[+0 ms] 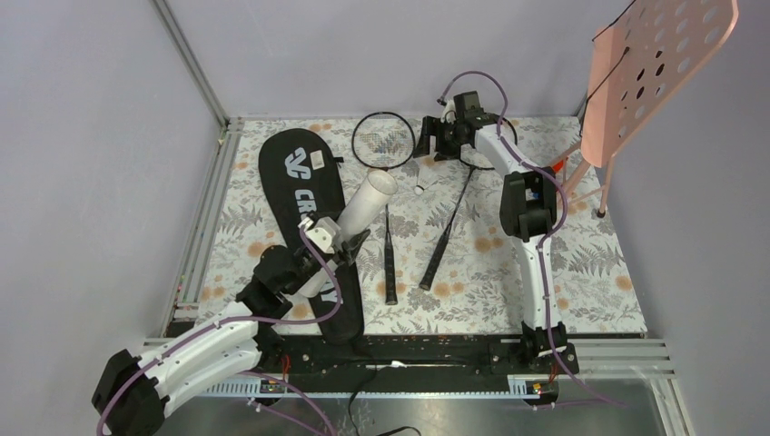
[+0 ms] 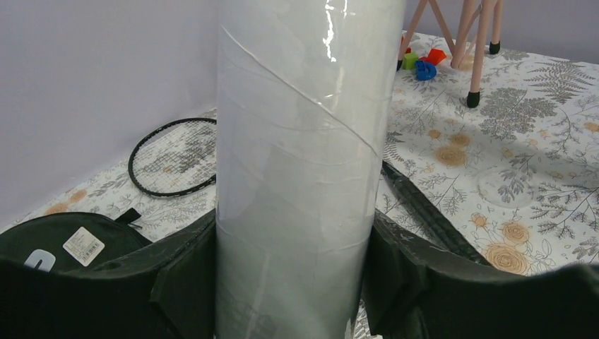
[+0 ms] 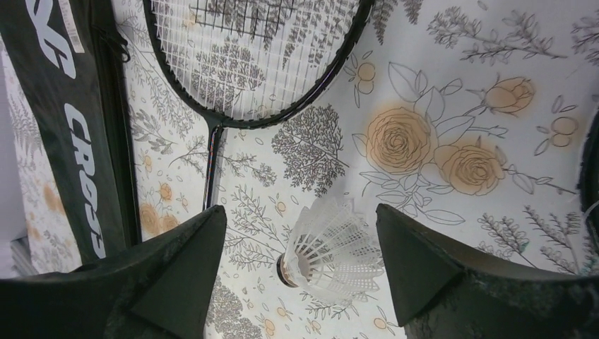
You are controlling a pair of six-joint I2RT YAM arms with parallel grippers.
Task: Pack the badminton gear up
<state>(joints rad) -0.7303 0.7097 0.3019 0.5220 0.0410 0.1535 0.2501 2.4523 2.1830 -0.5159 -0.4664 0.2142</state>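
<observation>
My left gripper (image 1: 332, 242) is shut on the long white tube (image 1: 356, 221), holding it tilted above the black CROSSWAY bag (image 1: 300, 195); the tube fills the left wrist view (image 2: 297, 141) between the fingers (image 2: 184, 275). One black racket (image 1: 385, 145) lies beside the bag. The second racket (image 1: 445, 241) lies right of it, its head under the right arm. A white shuttlecock (image 1: 419, 190) lies between them. My right gripper (image 1: 434, 142) is open, and in its wrist view the shuttlecock (image 3: 328, 251) lies between the spread fingers (image 3: 184, 261), untouched.
A pink perforated board (image 1: 663, 64) on a stand is at the back right. Small coloured toys (image 2: 422, 63) lie by its legs. The bag (image 3: 70, 134) and a racket head (image 3: 254, 49) lie close to the right gripper. Walls enclose the floral table (image 1: 581, 263).
</observation>
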